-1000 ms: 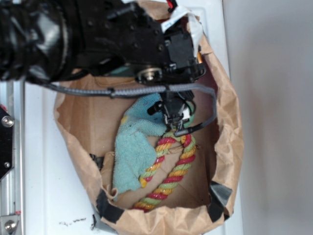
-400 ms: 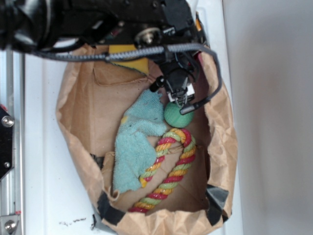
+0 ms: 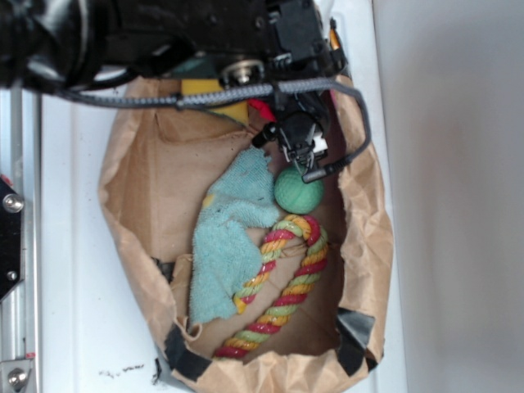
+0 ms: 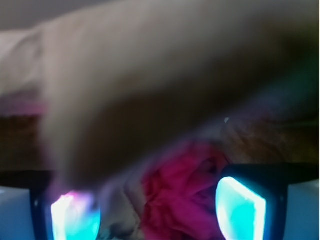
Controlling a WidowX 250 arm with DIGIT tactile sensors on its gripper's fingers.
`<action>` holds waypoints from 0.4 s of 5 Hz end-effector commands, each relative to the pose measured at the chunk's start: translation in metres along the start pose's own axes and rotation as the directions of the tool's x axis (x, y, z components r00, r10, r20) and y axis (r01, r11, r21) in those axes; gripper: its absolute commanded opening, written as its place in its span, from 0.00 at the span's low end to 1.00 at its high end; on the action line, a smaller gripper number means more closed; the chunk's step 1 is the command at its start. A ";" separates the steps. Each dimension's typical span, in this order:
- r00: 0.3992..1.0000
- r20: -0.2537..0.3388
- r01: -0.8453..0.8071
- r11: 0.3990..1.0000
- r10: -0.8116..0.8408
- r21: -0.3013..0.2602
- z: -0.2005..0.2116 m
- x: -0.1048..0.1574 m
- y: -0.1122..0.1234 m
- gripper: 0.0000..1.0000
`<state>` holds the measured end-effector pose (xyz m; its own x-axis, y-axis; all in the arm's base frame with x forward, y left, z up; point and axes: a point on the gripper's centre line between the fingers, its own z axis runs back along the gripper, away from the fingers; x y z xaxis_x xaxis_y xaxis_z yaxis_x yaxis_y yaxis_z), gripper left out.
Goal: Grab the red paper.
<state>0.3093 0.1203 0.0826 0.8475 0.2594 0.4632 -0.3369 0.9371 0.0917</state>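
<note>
- The gripper (image 3: 300, 149) had slid toward 12 o'clock, uncovering the green ball (image 3: 298, 190).
- Red paper (image 4: 182, 197) sat between its wide-apart fingers (image 4: 239, 206), untouched, near the bag (image 3: 372, 213) wall.
- Looked lined up for a grab, I'd guess.

I see everything lying inside the bag (image 3: 372, 237). The ball (image 3: 298, 191) sits just above the rope ring (image 3: 286, 286), with the cloth (image 3: 229, 246) on their left. The paper wad (image 4: 182, 195) lies between my gripper's (image 4: 160, 210) fingertips (image 4: 240, 207), above the ball.
</note>
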 end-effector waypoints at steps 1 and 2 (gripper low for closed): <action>1.000 0.024 0.010 1.000 -0.011 0.029 -0.007 0.004 0.002 1.00; 1.000 0.017 0.022 0.998 -0.023 0.052 -0.021 0.002 -0.003 1.00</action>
<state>0.3161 0.1176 0.0485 0.8651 0.2421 0.4392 -0.3371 0.9291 0.1519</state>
